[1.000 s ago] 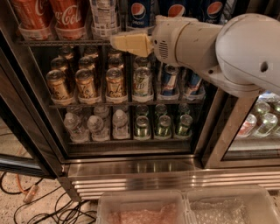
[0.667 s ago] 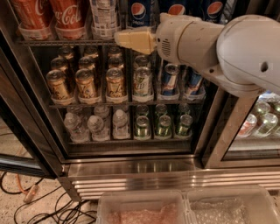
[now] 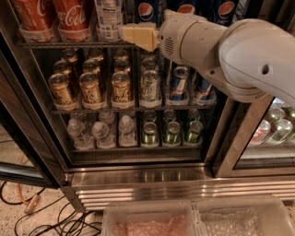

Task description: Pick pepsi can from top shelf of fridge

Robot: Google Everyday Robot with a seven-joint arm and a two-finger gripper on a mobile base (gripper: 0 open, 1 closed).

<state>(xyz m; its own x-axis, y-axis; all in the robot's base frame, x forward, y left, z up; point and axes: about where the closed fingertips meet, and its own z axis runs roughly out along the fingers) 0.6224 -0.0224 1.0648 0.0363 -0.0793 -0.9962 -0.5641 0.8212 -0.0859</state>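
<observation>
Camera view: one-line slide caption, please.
Arm's gripper at the front edge of the top shelf, just below-left of a pepsi can in the fridge.

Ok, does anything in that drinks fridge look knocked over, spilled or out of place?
Nothing stands out. Everything stands upright in rows in the glass-door fridge. The cream gripper hangs at the silvery wire top shelf, by a dark-blue Pepsi can. Only loose cables lie tangled below the fridge, lower left.

Warm, dim light, brightest on the gripper (image 3: 131, 34) at the top shelf (image 3: 69, 44), reaches the floor (image 3: 18, 226) too.
</observation>
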